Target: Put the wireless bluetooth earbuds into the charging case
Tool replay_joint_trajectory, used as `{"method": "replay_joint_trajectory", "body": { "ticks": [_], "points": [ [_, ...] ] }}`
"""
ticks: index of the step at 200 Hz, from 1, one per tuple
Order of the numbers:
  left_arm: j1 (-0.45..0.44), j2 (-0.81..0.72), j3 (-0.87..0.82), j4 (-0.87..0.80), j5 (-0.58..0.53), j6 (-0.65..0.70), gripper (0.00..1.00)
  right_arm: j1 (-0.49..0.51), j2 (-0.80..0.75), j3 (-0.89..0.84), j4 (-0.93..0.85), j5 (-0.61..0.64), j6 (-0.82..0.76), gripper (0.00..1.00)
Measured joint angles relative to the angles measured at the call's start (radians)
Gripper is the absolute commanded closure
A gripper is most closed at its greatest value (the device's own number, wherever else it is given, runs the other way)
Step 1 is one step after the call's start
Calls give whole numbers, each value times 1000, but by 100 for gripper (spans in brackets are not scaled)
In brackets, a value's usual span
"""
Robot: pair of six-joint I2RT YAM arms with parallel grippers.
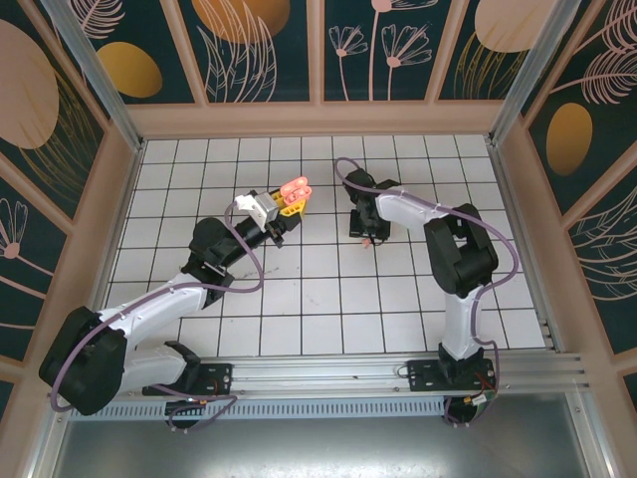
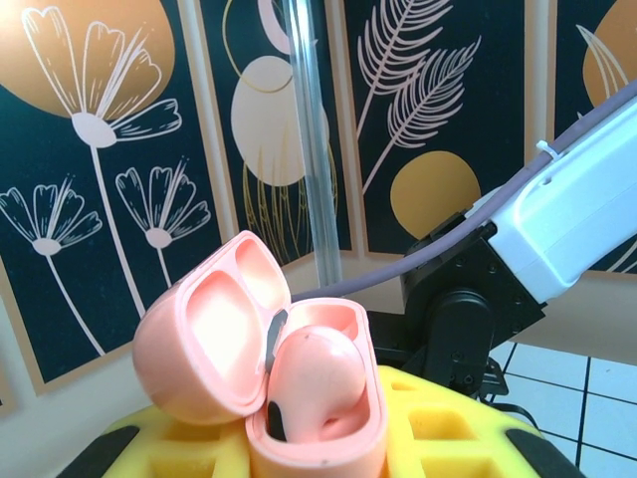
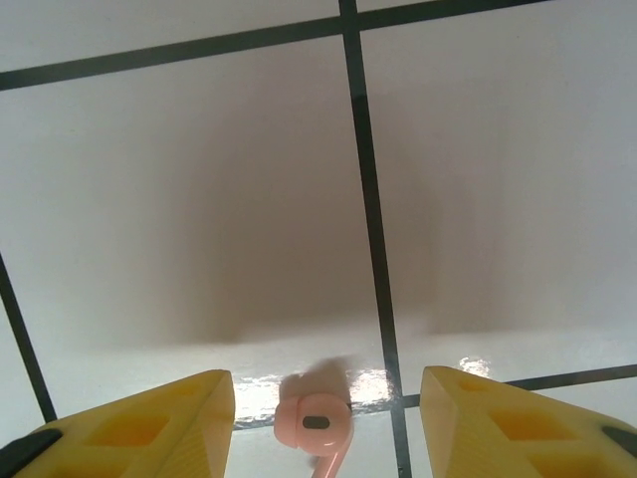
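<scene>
My left gripper [image 1: 287, 206] is shut on a salmon-pink charging case [image 1: 295, 189] and holds it above the tiled floor. The case [image 2: 317, 418] is open, its lid [image 2: 204, 344] swung to the left. One pink earbud [image 2: 318, 383] sits in the case, between the yellow fingers [image 2: 448, 438]. My right gripper [image 1: 366, 235] points down at the floor and is open. A second pink earbud [image 3: 316, 423] lies on the tile between its yellow fingers [image 3: 149, 428], apart from both. The lilac and black earbuds are out of view.
The white tiled floor [image 1: 328, 299] is walled by patterned panels [image 1: 249, 40] with a wooden sill. In the left wrist view the right arm [image 2: 567, 209] stands close behind the case. An aluminium rail [image 1: 398, 373] runs along the near edge.
</scene>
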Motion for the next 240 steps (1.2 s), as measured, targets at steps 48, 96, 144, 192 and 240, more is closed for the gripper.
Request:
{"method": "replay_joint_trajectory", "body": {
  "ticks": [48, 96, 144, 192, 240],
  "points": [
    [0, 0, -3, 7, -3, 0, 100, 28, 18, 25, -27, 17, 22, 51],
    [0, 1, -11, 21, -4, 0, 100, 35, 53, 32, -40, 21, 37, 53],
    [0, 1, -15, 29, -9, 3, 100, 35, 71, 49, -46, 21, 54, 56],
    [0, 1, -20, 28, -10, 4, 100, 36, 71, 49, -43, 20, 60, 59],
    [0, 1, -21, 29, -10, 11, 100, 37, 70, 38, -23, 18, 60, 63]
  ]
}}
